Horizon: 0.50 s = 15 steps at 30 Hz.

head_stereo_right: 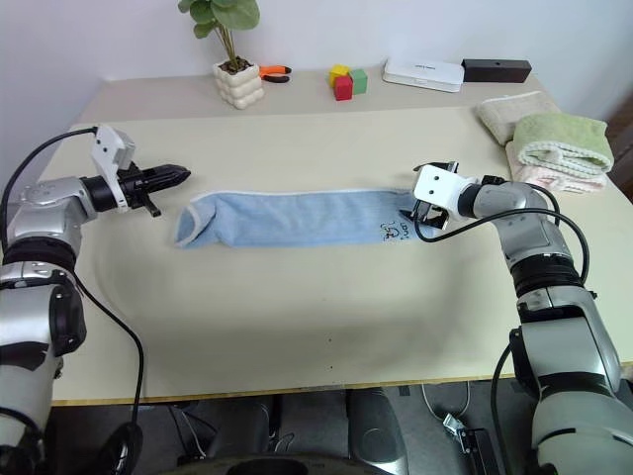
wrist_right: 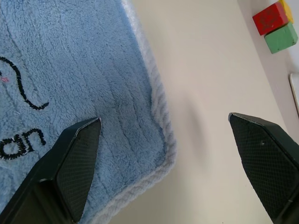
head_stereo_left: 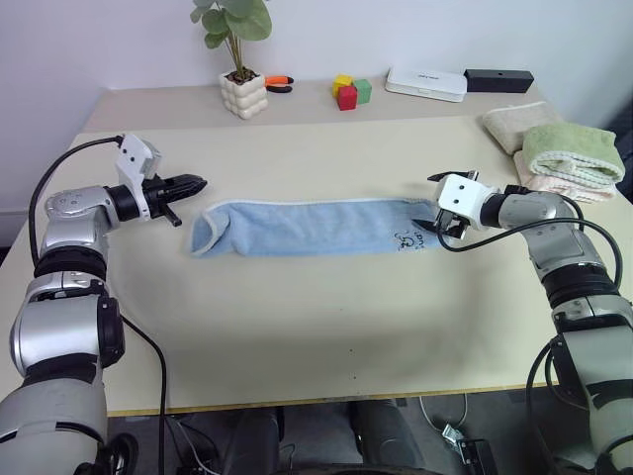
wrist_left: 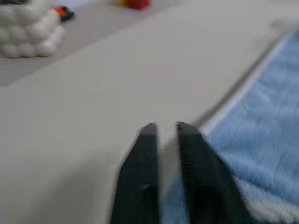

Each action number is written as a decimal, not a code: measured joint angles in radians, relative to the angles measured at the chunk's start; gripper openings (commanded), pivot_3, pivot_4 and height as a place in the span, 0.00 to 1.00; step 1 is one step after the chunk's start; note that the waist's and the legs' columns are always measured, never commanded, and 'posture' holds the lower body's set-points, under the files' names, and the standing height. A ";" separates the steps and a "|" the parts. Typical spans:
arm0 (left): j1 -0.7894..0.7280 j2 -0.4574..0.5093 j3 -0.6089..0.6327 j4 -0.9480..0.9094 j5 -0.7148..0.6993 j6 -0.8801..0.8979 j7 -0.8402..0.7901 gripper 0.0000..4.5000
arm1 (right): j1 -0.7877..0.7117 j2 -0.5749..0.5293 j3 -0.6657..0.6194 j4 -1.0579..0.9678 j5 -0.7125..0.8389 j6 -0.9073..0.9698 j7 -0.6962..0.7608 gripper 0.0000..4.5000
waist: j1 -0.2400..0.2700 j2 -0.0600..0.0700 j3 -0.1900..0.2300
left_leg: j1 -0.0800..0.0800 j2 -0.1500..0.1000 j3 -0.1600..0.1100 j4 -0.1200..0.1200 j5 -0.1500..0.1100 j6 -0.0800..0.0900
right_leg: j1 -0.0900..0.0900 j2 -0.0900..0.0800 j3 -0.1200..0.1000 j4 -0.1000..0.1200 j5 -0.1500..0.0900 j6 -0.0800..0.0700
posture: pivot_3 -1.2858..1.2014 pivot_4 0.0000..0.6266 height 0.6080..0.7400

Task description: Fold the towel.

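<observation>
The light blue towel [head_stereo_left: 312, 228] lies folded into a long narrow strip across the middle of the beige surface [head_stereo_left: 297, 327], its pale hem along the far edge and a dark embroidered mark [head_stereo_left: 406, 238] near its right end. Its left end is curled over on itself.

The left pincer [head_stereo_left: 193, 183] hangs just beside that curled left end, apart from the cloth, pointing level toward it. Its two black fingers [wrist_left: 145, 172] stand nearly together with a thin gap between them, grasping nothing.

The right pincer [wrist_right: 166, 135] sits at the towel's right end with its fingers spread wide, released. One finger [wrist_right: 77, 158] is over the blue cloth near the mark; the other is over bare surface beyond the hem corner.

At the far right, a green towel [head_stereo_left: 574, 148] rests on folded beige and pink ones.
</observation>
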 measured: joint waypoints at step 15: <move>0.099 -0.202 0.085 -0.646 -0.301 0.549 0.193 0.81 | 0.122 0.152 -0.199 -0.440 0.316 0.469 -0.065 0.82 | -0.001 0.000 0.000 | 0.000 0.000 -0.001 0.001 0.000 0.000 | 0.000 0.000 0.000 0.001 0.000 0.000 | 0.52 0.24 1.00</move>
